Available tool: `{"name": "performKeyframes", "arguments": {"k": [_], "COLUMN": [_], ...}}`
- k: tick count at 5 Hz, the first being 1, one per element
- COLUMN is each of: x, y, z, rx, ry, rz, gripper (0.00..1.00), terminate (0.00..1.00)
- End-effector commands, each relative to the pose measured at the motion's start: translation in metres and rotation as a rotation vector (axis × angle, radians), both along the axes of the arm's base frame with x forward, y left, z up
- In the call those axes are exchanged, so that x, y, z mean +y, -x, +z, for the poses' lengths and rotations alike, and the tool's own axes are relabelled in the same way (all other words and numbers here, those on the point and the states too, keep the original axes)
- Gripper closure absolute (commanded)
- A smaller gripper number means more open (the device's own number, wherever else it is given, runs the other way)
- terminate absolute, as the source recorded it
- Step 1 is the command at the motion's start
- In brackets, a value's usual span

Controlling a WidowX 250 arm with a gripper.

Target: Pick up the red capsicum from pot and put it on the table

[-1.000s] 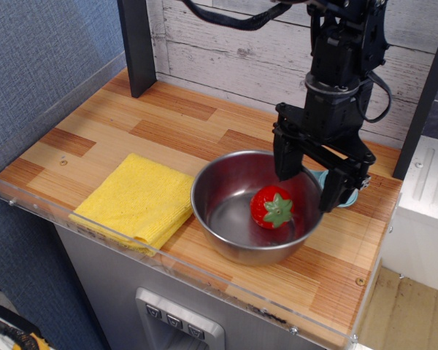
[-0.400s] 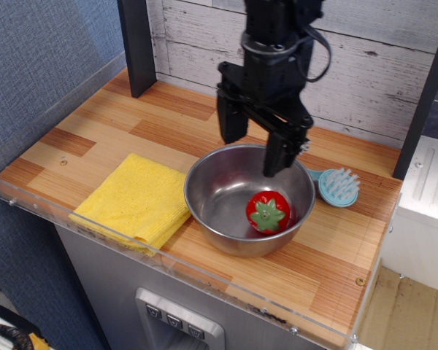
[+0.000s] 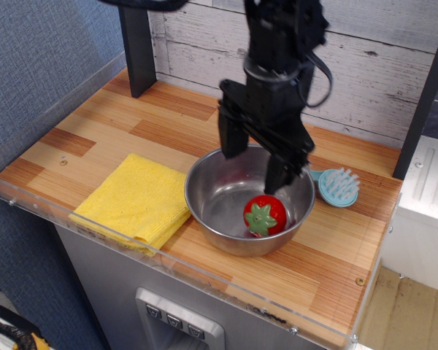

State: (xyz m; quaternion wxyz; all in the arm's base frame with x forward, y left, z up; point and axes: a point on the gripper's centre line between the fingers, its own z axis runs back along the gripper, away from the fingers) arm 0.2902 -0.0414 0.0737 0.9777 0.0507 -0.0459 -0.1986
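Bright even light, sharp focus, glare in the pot (image 3: 217, 191)

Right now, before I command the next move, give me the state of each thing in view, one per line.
gripper: open, empty, fingers spread above the pot's rear half
red capsicum: in the pot, front right, ungrasped
pot: upright on the table, beside the cloth
yellow cloth: folded flat at the front edge
blue brush: lying right of the pot
table: holds pot, cloth, brush

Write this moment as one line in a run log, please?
tool: open, above pot, holding nothing | red capsicum: inside pot, ungrasped | table: capsicum not placed yet | stage: pre-grasp
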Motion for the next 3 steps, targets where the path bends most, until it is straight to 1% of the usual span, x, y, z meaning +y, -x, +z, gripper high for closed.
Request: {"name": "performKeyframes", "arguments": {"k": [1, 2, 3], "x": [-0.006, -0.006, -0.002], "y": [-0.002, 0.000, 0.005], "z": [-0.019, -0.031, -0.046], "rx": [-0.007, 0.005, 0.035], "ry": [-0.001, 0.004, 0.022], "rz": [-0.014, -0.006, 0.025], "gripper": [0.00, 0.00, 0.00], "terminate": [0.00, 0.00, 0.00]}}
